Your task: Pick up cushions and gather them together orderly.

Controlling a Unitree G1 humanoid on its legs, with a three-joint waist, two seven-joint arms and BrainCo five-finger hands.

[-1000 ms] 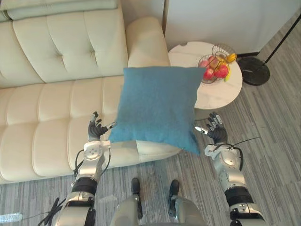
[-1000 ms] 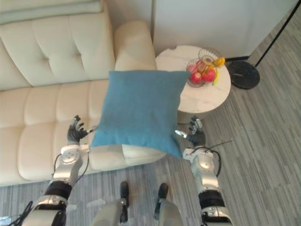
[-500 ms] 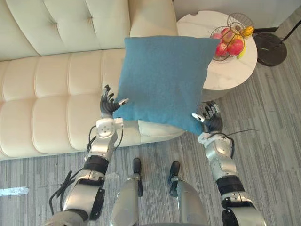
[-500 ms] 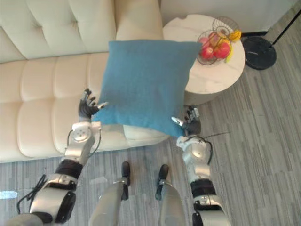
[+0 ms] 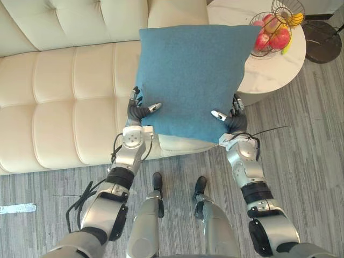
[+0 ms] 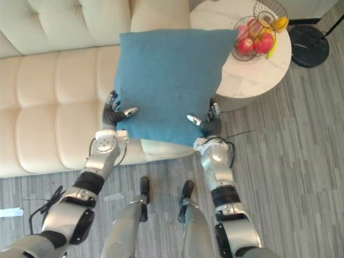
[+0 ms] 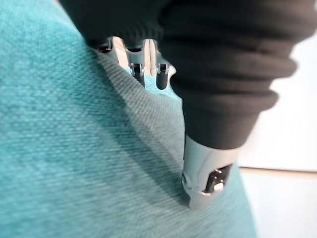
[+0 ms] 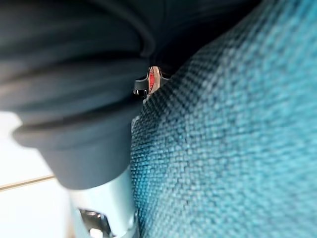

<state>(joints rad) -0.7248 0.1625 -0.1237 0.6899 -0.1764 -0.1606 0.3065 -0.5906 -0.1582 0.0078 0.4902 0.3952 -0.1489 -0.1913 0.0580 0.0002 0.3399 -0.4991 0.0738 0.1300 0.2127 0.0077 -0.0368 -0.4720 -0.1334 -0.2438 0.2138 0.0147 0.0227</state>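
Left hand (image 5: 138,112) is open around the blue cushion (image 5: 191,75) at its lower left corner, thumb laid across the front face and fingers behind the cloth. Right hand (image 5: 232,119) is open around the lower right corner the same way.

Cushion position: not yet lifted, face toward the head camera, resting on the right end of the cream sofa (image 5: 64,80).

Handling (judgement):
- Light, soft and not fragile.
- Coarse weave should give good friction, so slip is unlikely.
- In the left wrist view the filling dents under the thumb, so the body will sag and fold rather than stay flat.
- Held by the bottom corners alone, the top edge may flop over. A deeper bite into each corner, or a hold at mid-height on the side edges, looks steadier.

Surroundings: round white side table (image 5: 269,75) just beside the sofa arm, carrying a wire fruit basket (image 5: 277,32).
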